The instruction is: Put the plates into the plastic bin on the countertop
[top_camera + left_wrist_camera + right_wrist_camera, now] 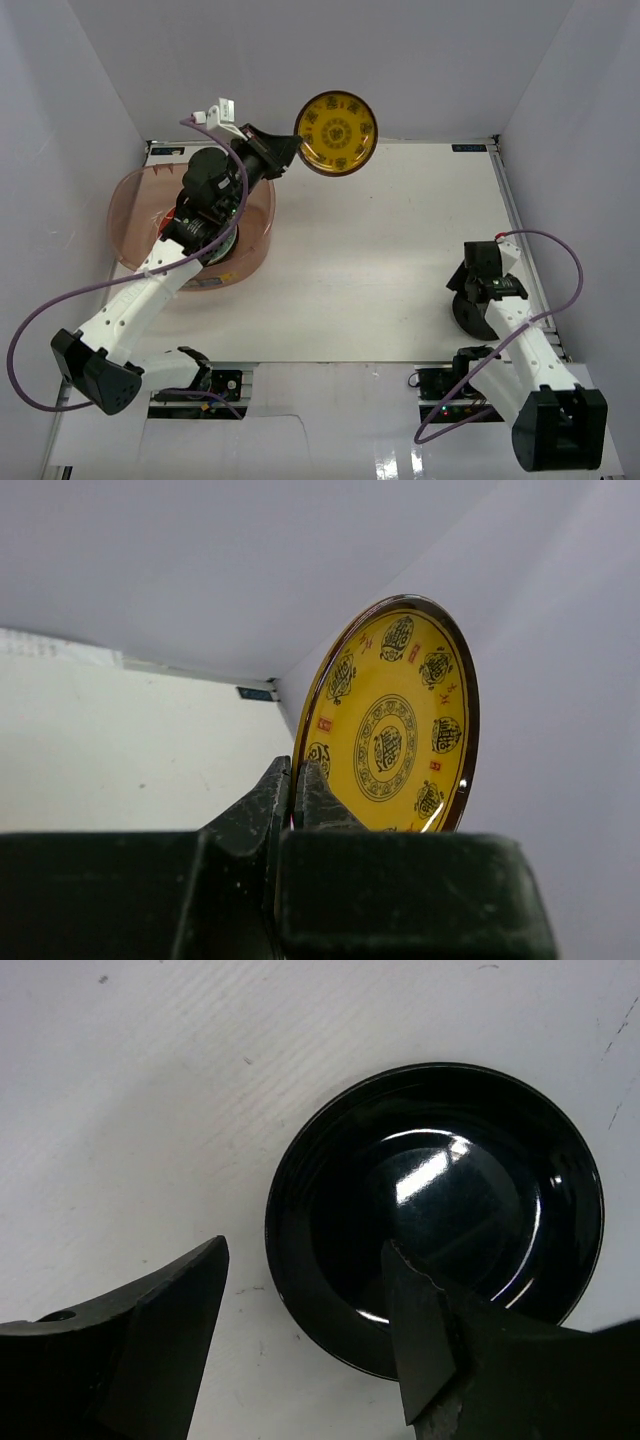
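My left gripper (290, 150) is shut on the left rim of a yellow-brown patterned plate (336, 133), which it holds on edge in the air above the countertop's (380, 260) far edge. In the left wrist view the jaws (293, 780) pinch that plate (395, 730). The pinkish plastic bin (258, 235) sits at the far left under the left arm, and the arm hides most of what lies in it. At the right, a glossy black plate (440, 1200) rests on the countertop. My right gripper (304, 1248) hangs open over its rim, one finger above the plate's inside and one outside it.
White walls close in the back and both sides. Metal rails run along the countertop's edges (512, 215). A purple cable loops from each arm, the right one (575, 260) near the right rail.
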Robot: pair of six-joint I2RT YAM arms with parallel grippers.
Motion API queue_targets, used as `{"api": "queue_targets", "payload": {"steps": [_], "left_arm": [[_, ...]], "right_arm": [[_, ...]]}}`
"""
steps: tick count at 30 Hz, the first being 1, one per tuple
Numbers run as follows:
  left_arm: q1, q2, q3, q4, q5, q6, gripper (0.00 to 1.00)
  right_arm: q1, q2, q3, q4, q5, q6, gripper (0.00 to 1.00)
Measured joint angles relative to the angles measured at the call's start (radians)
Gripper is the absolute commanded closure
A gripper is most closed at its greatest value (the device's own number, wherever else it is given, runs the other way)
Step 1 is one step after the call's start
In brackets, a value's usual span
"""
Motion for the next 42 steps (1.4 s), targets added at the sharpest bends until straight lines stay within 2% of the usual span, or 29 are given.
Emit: {"api": "queue_targets", "payload": {"steps": [2,7,8,11,13,14,21,28,31,34,35,36,37,39,40,42], "left_arm": [[0.017,-0.032,-0.043,-0.034,-0.002,0.004,1.00],[0.024,-0.092,-0.105,-0.157,-0.025,0.047,1.00],[0.026,-0.108,-0.109,-0.175,-0.032,0.057,1.00],[0.033,-0.171,-0.122,-0.208,-0.064,0.087,1.00],[0.040,-0.214,-0.124,-0.224,-0.089,0.107,1.00],[0.043,-0.232,-0.124,-0.227,-0.099,0.114,1.00],[0.058,-0.275,-0.119,-0.249,-0.161,0.159,1.00],[0.095,-0.253,-0.101,-0.326,-0.293,0.241,1.00],[0.159,-0.249,-0.103,-0.346,-0.341,0.248,1.00],[0.289,-0.246,-0.137,-0.354,-0.327,0.223,1.00],[0.347,-0.243,-0.158,-0.360,-0.315,0.209,1.00],[0.399,-0.239,-0.175,-0.369,-0.296,0.197,1.00],[0.459,-0.232,-0.193,-0.377,-0.274,0.184,1.00],[0.587,-0.219,-0.233,-0.396,-0.214,0.154,1.00],[0.648,-0.213,-0.251,-0.405,-0.184,0.142,1.00],[0.746,-0.210,-0.286,-0.422,-0.138,0.122,1.00]], "right_arm": [[0.001,0.075,0.001,-0.002,0.003,-0.006,0.43],[0.050,0.223,-0.001,0.009,-0.002,-0.002,0.44],[0.072,0.252,-0.001,0.008,0.000,-0.002,0.54],[0.150,0.329,0.026,0.010,0.014,0.011,0.76],[0.214,0.365,0.053,0.002,0.037,0.019,0.81],[0.246,0.378,0.063,-0.001,0.047,0.020,0.91],[0.499,0.455,0.137,-0.025,0.079,0.032,0.92],[0.784,0.710,0.419,-0.010,0.117,-0.007,0.92],[0.887,0.782,0.478,0.046,0.141,-0.060,0.92],[0.960,0.804,0.472,0.098,0.143,-0.114,0.92],[0.972,0.803,0.458,0.125,0.141,-0.132,0.86],[0.977,0.799,0.443,0.146,0.140,-0.147,0.77],[0.979,0.795,0.426,0.169,0.137,-0.158,0.55],[0.982,0.786,0.392,0.203,0.114,-0.176,0.37],[0.983,0.777,0.374,0.214,0.101,-0.188,0.20],[0.982,0.738,0.347,0.231,0.084,-0.197,0.10]]}}
